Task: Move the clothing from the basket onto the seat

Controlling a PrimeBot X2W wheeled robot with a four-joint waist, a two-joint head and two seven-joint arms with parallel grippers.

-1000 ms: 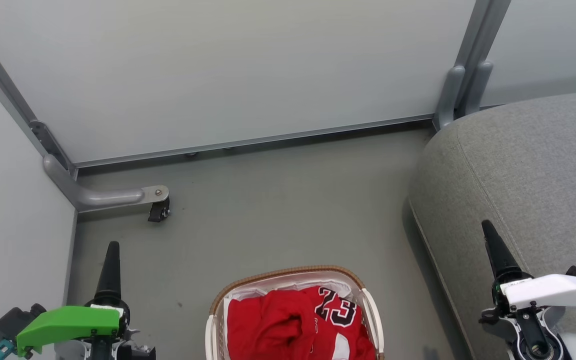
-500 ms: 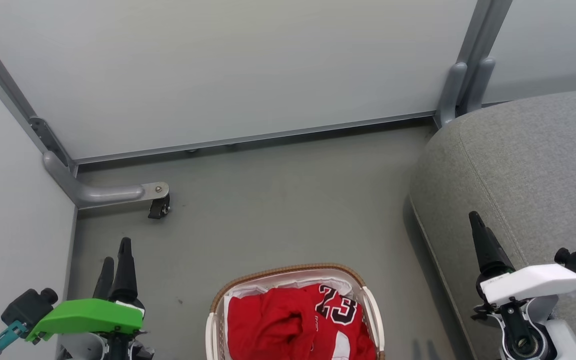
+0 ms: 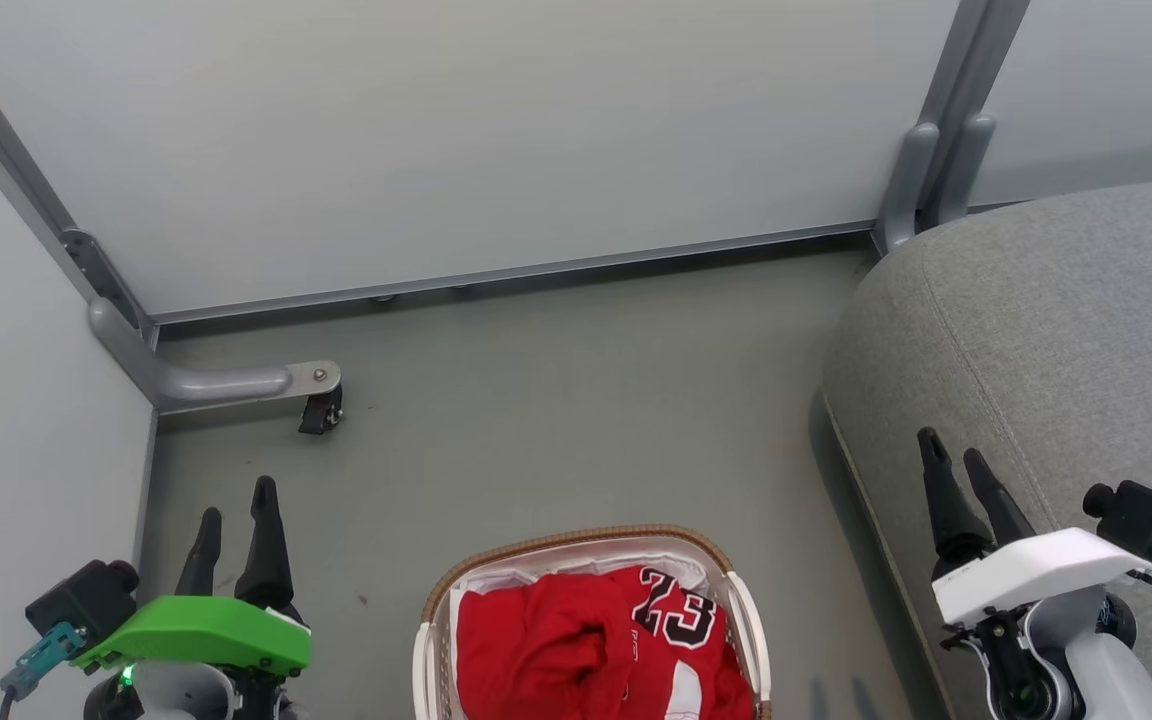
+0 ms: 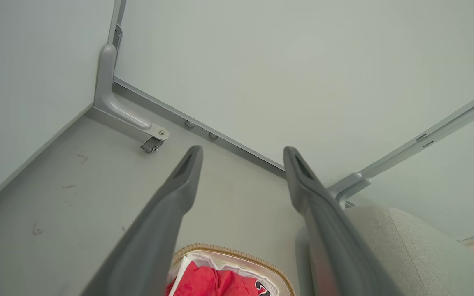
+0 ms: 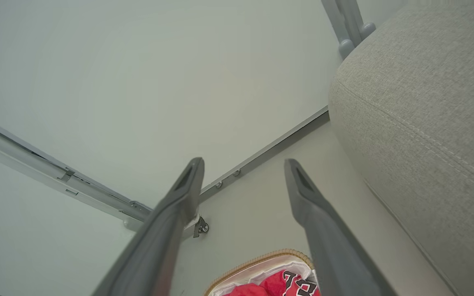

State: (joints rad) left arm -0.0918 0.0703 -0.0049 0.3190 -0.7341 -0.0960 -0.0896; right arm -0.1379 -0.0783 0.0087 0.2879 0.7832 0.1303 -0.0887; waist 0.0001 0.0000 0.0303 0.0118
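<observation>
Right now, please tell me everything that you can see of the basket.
The basket is oval and white, with a brown woven rim and a white fabric liner inside. It stands upright on the grey floor, left of the seat and apart from it. Red clothing with a black 23 fills it. Its near end is cut off by the picture's edge.

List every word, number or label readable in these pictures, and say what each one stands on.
"23": black digits edged in white, on the red jersey lying in the basket, read in the head view.
The same number in both wrist views: cut off by the picture's bottom edge, so only parts of the digits show and they are not readable on their own.
Small pale print on the jersey beside the number: too small to read.
Nothing else legible.
</observation>
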